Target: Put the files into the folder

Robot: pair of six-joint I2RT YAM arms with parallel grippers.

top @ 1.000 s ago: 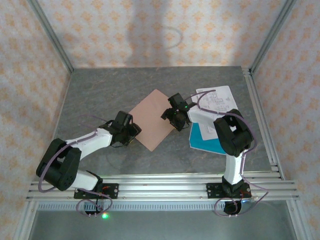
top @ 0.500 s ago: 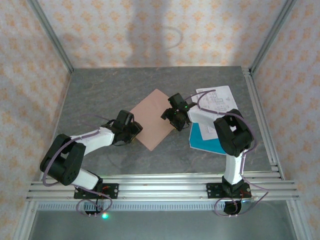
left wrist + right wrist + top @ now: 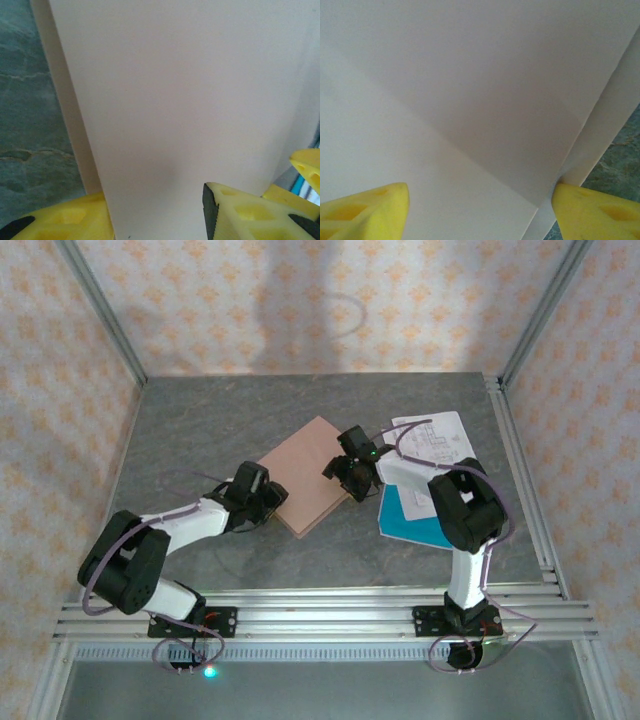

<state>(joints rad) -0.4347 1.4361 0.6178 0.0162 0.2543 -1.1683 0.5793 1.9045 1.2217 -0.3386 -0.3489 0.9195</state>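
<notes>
- L tool (image 3: 268, 502) has crept fwd over the last 1 s, now at near-left edge of folder (image 3: 308, 465); fingers spread, cover between them.
- R tool (image 3: 344, 478) unmoved at folder's right edge, also spread.
- Folder mid-counter (image 3: 200, 430), near edge looks lifted: opening likely starting. Files (image 3: 432, 440) still outside.

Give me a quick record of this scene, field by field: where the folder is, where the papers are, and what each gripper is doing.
folder: pinkish-brown folder, lying between the two grippers; in the wrist views its two leaves look slightly parted at the edge
files: white printed sheet and teal sheet, right of the folder, outside it
left gripper: at the folder's near-left edge, fingers apart
right gripper: at the folder's right corner, fingers apart
status: files not yet in the folder
</notes>
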